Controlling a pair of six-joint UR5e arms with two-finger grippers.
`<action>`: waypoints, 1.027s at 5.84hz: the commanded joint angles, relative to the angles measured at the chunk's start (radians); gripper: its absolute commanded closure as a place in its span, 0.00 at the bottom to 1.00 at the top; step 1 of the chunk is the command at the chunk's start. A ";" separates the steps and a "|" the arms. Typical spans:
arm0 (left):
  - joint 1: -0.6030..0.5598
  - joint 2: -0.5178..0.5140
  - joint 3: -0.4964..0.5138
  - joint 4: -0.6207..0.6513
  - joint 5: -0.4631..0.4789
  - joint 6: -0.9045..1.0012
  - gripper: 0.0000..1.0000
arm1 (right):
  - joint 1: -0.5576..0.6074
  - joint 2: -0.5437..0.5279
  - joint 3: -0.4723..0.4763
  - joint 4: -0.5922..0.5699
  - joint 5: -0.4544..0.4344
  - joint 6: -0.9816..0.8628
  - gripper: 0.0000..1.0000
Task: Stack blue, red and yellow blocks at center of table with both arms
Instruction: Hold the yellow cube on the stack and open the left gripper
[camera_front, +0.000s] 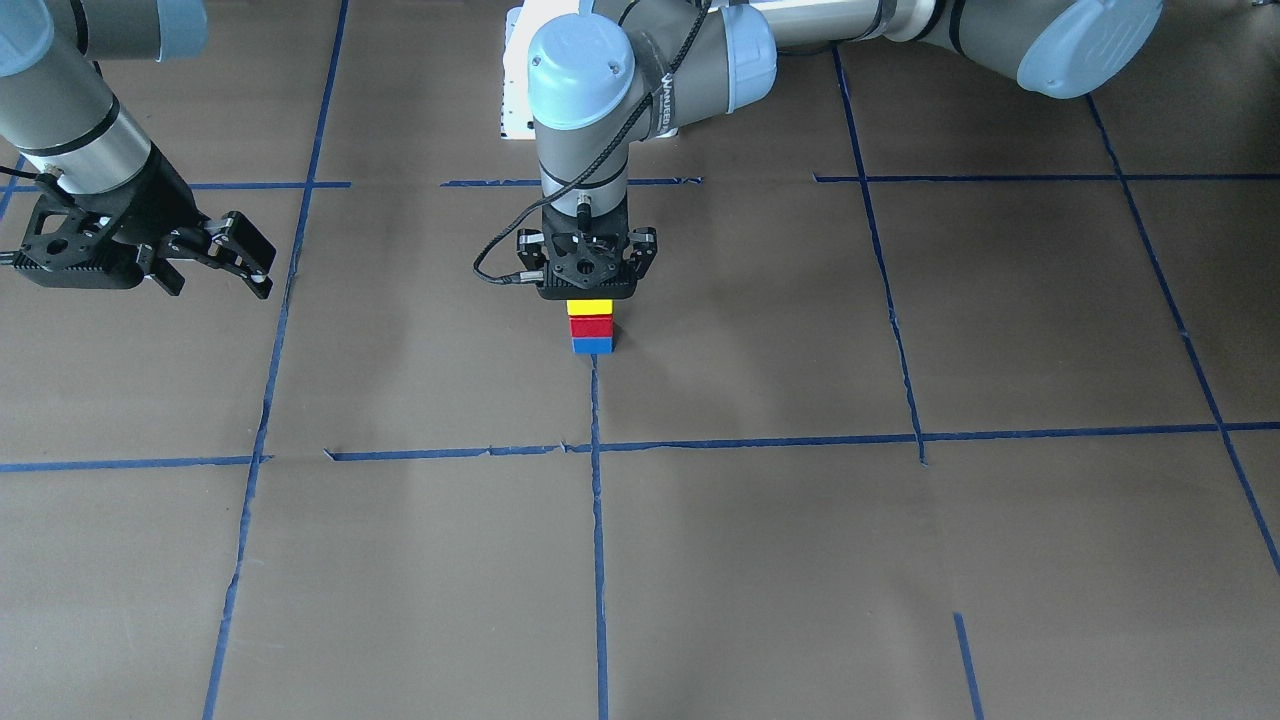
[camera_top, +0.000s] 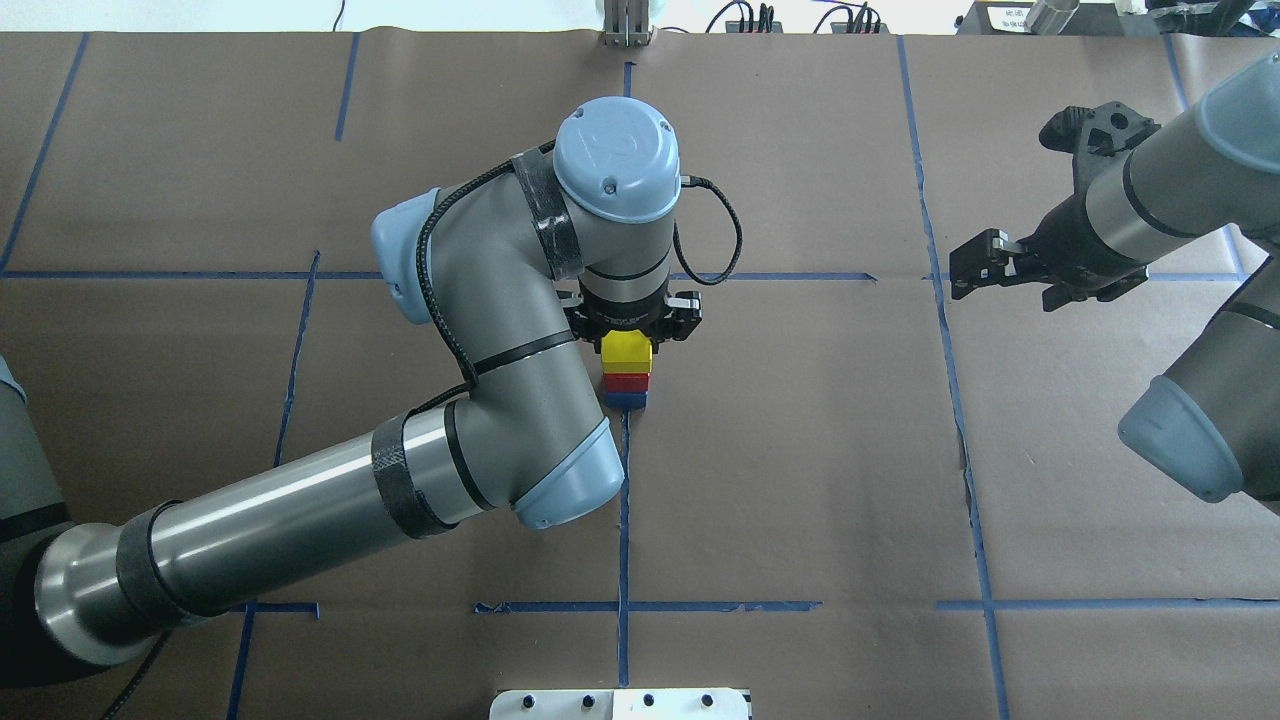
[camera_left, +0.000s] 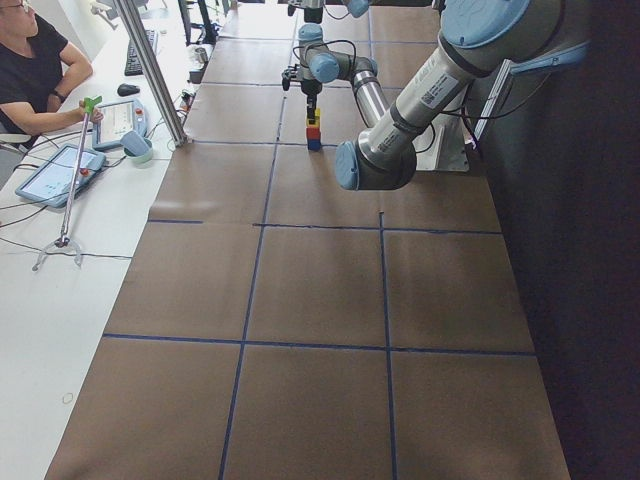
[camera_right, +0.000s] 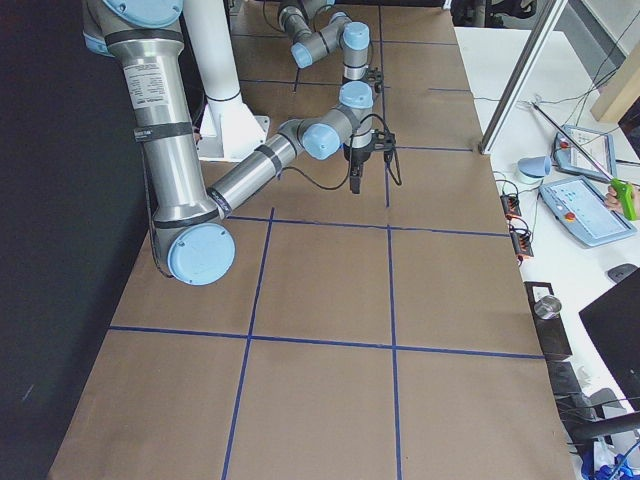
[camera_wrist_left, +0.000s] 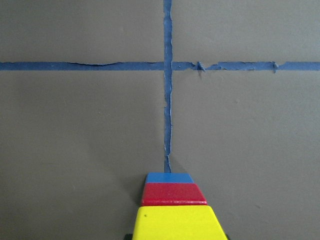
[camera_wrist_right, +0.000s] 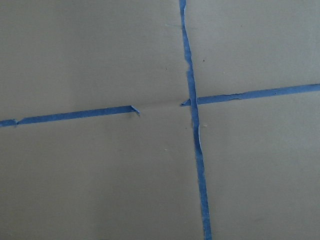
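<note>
The blue block (camera_front: 592, 346), red block (camera_front: 590, 326) and yellow block (camera_front: 590, 307) form one upright stack on a tape line near the table's (camera_front: 800, 560) center, blue at the bottom and yellow on top. My left gripper (camera_front: 588, 290) points straight down right over the yellow block (camera_top: 627, 347), closed on it; its fingertips are hidden behind its mount. The left wrist view shows the stack (camera_wrist_left: 172, 210) from above. My right gripper (camera_top: 972, 268) hangs open and empty far off to the side, over bare table.
The white pedestal base (camera_top: 620, 704) sits at the near table edge. My left arm's elbow (camera_top: 480, 390) bends close beside the stack. A person (camera_left: 35, 70) sits at a side desk with tablets beyond the table's end.
</note>
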 joint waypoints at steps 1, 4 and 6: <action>0.000 0.000 0.001 -0.001 0.005 0.024 0.36 | 0.000 0.000 0.000 0.000 0.001 0.000 0.00; -0.005 0.001 -0.014 -0.007 0.005 0.026 0.01 | 0.002 0.000 0.002 0.000 0.001 0.000 0.00; -0.059 0.085 -0.198 0.001 -0.005 0.032 0.00 | 0.030 -0.001 0.002 -0.002 0.032 -0.003 0.00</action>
